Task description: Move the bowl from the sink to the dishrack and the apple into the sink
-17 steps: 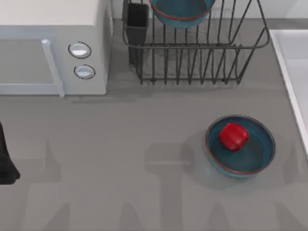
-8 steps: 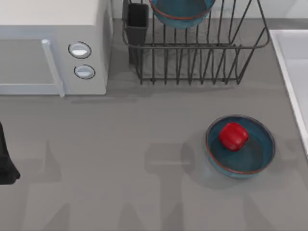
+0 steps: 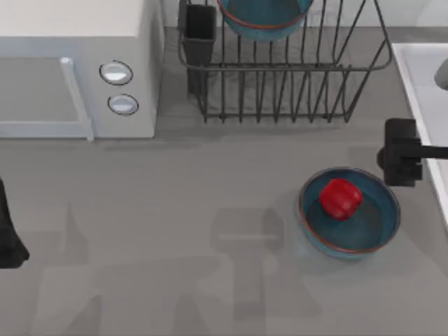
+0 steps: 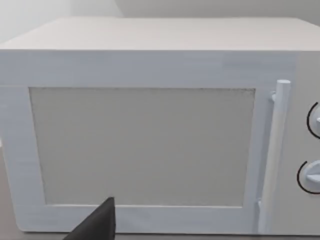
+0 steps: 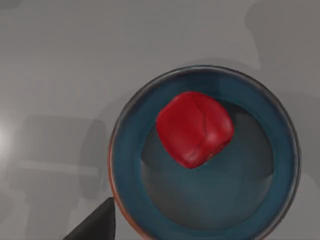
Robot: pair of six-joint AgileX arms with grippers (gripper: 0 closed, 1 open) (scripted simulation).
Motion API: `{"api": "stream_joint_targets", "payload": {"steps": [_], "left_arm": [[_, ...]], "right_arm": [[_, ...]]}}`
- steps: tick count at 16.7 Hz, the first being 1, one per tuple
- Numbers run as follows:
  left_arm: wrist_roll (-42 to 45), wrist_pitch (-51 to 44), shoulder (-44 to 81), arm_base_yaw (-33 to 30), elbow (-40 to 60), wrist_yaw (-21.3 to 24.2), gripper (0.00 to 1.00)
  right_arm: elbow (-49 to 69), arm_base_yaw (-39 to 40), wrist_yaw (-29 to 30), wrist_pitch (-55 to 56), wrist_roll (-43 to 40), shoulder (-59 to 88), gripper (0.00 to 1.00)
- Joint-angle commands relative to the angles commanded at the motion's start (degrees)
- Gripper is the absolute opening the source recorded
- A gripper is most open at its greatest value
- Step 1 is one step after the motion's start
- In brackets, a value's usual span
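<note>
Take the teal bowl on the table as your landmark. It sits on the grey table, and the apple lies inside it, toward the side nearest the dishrack; your right wrist view looks straight down on that apple in the bowl. Your left arm is parked far to the bowl's left at the table's left edge, and you cannot tell whether its fingers are apart or together. Just beyond the bowl's right rim you see your right gripper, a black block above the table, level with the sink's near wall; you cannot tell whether it is parted or closed, and it holds nothing you can see. The sink lies to the bowl's right, its pale rim running along the table's right side. Farther off, behind the bowl, stands the dishrack, with a second teal bowl upright among its bars and the dark utensil cup at its left corner. Far left of that is the white microwave, which your left wrist view faces
</note>
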Motion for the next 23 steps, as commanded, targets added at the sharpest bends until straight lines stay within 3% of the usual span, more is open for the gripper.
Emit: {"api": "stream_joint_targets", "payload": {"steps": [6,11,18,23], "left_arm": [[0.0,0.0,0.0,0.0,0.0,0.0,1.0],[0.0,0.0,0.0,0.0,0.0,0.0,1.0],[0.0,0.0,0.0,0.0,0.0,0.0,1.0],[0.0,0.0,0.0,0.0,0.0,0.0,1.0]], "right_arm": [[24.71,5.77,-0.52,-17.98,6.95,32.19,1.0],[36.09,6.7,0.34,-25.65,9.19,46.37,1.0],[36.92,6.43,0.46,-26.09,9.32,47.69,1.0],[30.81,6.85,0.54,-16.4,9.14,50.64,1.0]]}}
